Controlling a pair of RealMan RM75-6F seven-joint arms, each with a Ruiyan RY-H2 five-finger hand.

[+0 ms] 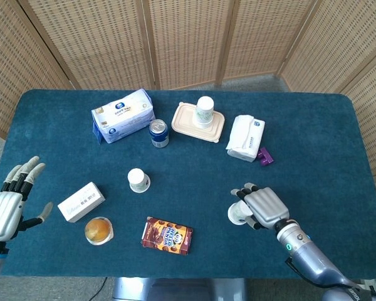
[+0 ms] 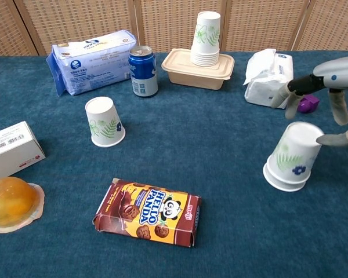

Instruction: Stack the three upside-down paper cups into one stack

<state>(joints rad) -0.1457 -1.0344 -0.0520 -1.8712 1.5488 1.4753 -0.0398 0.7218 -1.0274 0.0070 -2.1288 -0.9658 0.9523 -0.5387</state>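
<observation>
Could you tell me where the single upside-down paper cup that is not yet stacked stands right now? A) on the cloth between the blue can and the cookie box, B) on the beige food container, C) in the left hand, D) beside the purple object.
A: the lone upside-down cup stands on the tablecloth, nearer than the blue can and beyond the cookie box, with no hand near it.

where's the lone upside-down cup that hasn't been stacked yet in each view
Head view: the lone cup stands left of centre, below the blue can.
Chest view: the same cup stands upper left, below and left of the blue can.
Shared landmark: the Hello Panda box lies nearer the robot, slightly right of the cup, in both views.
</observation>
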